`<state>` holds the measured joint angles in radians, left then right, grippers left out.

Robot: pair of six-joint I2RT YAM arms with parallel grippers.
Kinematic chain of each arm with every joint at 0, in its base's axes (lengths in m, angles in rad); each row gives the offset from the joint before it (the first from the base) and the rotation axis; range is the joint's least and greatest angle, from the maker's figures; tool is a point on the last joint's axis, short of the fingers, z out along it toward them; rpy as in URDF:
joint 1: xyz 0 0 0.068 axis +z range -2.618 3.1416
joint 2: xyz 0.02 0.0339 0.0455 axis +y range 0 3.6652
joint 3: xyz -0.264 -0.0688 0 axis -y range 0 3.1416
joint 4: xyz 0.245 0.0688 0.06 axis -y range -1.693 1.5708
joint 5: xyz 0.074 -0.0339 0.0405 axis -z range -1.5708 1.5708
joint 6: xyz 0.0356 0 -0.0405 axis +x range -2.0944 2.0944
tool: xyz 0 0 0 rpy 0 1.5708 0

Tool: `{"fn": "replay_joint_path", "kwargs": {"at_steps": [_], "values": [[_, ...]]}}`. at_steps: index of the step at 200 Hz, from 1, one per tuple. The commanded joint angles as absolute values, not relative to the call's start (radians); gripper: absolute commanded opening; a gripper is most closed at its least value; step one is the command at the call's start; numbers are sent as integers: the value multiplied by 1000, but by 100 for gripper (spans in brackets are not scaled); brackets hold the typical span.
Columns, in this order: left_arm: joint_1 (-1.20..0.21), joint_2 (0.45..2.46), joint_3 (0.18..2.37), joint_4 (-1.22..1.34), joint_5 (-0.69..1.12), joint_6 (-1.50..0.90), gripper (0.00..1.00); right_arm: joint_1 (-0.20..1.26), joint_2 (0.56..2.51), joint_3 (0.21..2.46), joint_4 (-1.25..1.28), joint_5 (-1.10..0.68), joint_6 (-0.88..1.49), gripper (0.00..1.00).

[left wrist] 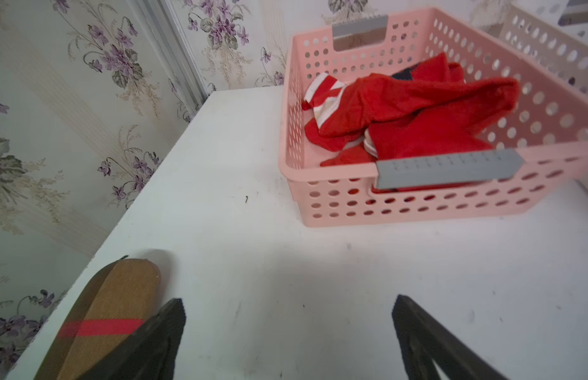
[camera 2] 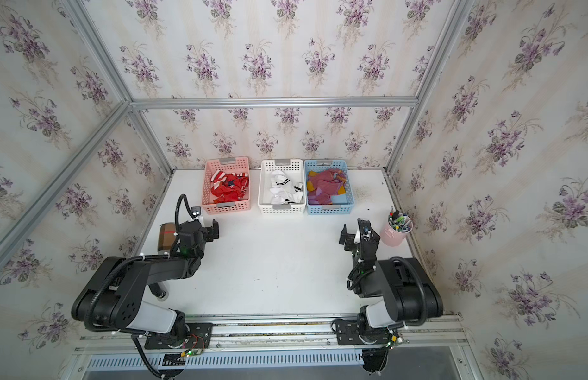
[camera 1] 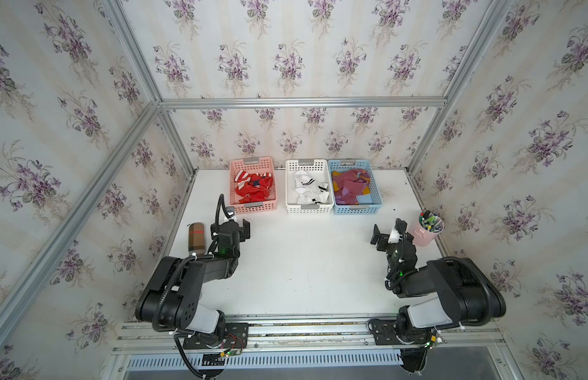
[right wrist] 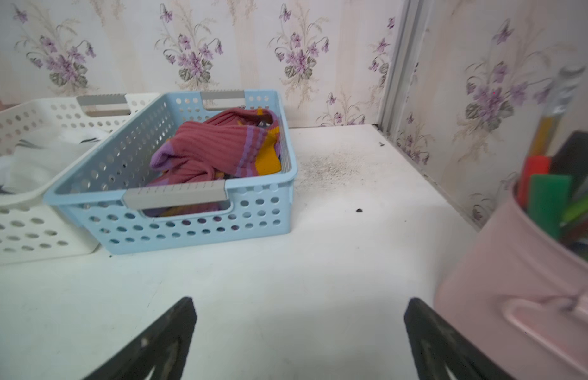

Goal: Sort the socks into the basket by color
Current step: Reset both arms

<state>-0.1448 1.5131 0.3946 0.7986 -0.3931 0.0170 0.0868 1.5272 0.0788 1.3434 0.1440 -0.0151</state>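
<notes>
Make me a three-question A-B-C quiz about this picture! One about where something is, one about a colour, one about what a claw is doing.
1. Where is the pink cup of pens?
A) in a basket
B) beside the right gripper
C) hanging on the wall

2. What colour are the socks in the blue basket?
A) red
B) white
C) maroon-purple

3. The left gripper is:
A) open, empty
B) shut on a sock
C) holding the cup

Answers:
1. B, the cup stands right next to that gripper.
2. C, ribbed maroon-purple socks lie in it.
3. A, its jaws stand apart over bare table.
</notes>
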Motion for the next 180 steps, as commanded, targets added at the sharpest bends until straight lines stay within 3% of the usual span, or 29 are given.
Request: {"fn": "replay_joint_path", "kwargs": {"at_steps": [1, 37, 180], "values": [[-130, 1509, 406, 788, -311, -10, 100, 54, 1499, 107, 1437, -36, -36, 100], [-130, 1529, 389, 855, -314, 2, 100, -7, 1540, 201, 1323, -221, -28, 100], [-130, 1514, 398, 815, -311, -3, 100, -18, 1532, 206, 1293, -225, -20, 100]]}}
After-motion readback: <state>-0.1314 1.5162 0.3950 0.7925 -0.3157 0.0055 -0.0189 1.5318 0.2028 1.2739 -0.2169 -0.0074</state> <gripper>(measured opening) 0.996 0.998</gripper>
